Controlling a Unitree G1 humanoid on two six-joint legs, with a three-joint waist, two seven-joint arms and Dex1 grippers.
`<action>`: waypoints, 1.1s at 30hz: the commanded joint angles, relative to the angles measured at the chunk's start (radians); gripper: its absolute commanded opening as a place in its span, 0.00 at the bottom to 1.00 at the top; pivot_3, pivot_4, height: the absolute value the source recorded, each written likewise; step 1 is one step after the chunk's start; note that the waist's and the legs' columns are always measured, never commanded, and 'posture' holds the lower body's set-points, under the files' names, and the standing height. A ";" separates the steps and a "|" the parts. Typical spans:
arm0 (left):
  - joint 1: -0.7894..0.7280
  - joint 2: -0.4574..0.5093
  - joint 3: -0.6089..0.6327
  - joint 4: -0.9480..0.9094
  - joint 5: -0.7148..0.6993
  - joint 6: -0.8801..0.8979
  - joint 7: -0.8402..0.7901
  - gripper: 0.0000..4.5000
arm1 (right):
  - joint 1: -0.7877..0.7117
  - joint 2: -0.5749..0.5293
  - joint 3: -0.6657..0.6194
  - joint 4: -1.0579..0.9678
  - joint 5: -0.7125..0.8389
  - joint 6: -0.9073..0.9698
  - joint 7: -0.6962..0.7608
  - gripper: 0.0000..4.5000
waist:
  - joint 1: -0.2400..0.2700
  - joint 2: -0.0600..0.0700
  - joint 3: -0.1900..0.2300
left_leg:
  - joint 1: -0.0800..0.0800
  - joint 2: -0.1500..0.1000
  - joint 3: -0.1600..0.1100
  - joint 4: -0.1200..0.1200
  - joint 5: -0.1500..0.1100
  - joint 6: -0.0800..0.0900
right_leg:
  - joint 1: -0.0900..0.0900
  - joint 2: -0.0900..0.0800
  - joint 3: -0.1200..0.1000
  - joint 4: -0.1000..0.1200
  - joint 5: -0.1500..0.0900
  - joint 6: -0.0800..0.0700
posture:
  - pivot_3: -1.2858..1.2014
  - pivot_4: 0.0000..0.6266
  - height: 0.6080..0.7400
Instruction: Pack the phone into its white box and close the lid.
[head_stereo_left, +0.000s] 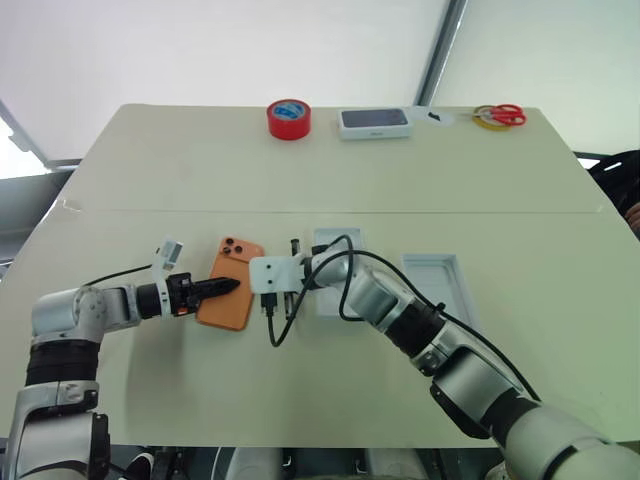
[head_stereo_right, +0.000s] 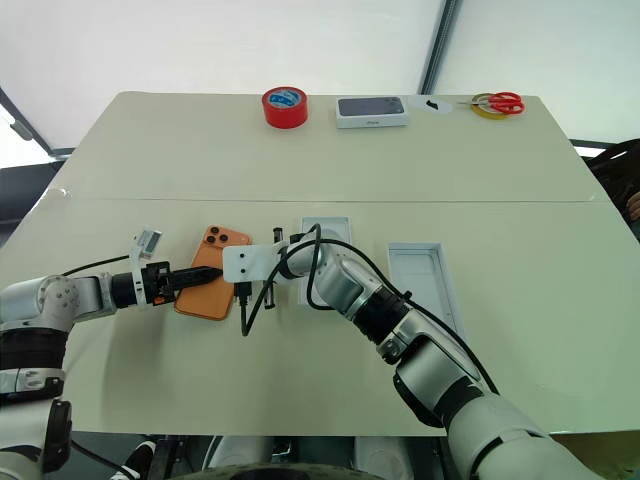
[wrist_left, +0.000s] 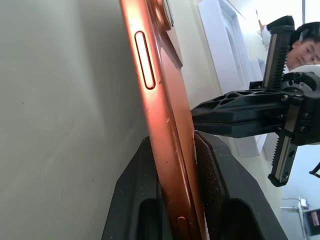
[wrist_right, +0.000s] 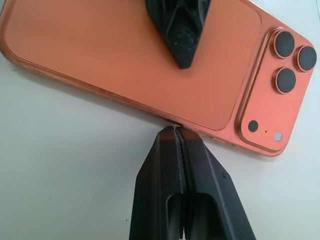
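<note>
A long cream table under a pale canopy carries everything here. The phone sits near the table's middle, camera side up and one long edge lifted off the surface. The left gripper has its two black fingers clamped on it across its thickness — one pad on the back, one beneath, as the left wrist view shows. The right gripper, fingers pressed together and holding nothing, props its tips against the phone's opposite long edge.

To do this lift well, I judge the left grip should be fully seated before the right tips give up their support; the pinch looks to sit well in from the edge, which helps. Keeping the phone flat while carrying it toward the white box, just beyond the right wrist and partly hidden by it, would spare a slip.

Counted: one phone, two shallow white pieces — the box and, I think, the lid further right — one red tape roll, one small dark-topped box, one pair of red-handled scissors
</note>
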 joint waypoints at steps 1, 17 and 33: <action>0.011 -0.002 0.013 -0.002 -0.021 0.035 0.018 0.21 | -0.015 0.000 -0.021 -0.003 -0.005 -0.004 -0.011 0.00 | 0.000 0.000 0.000 | 0.000 0.000 0.000 0.000 0.000 0.000 | 0.000 0.000 0.000 0.000 0.000 0.000 | 0.52 0.24 0.92; 0.083 -0.083 0.198 -0.138 -0.178 0.032 0.094 0.00 | 0.030 -0.022 -0.246 -0.150 0.212 -0.086 -0.020 0.00 | -0.019 -0.001 0.001 | -0.002 0.000 0.000 -0.002 0.000 0.000 | -0.003 0.000 0.000 0.000 0.000 0.000 | 0.52 0.24 0.92; 0.119 -0.211 0.312 -0.260 -0.365 0.115 0.280 0.00 | 0.339 -0.493 -0.327 -0.509 0.458 -0.116 0.374 0.64 | -0.020 -0.004 0.002 | -0.002 0.001 0.000 -0.003 0.000 -0.001 | -0.002 0.000 0.000 -0.003 0.000 0.000 | 0.52 0.24 0.92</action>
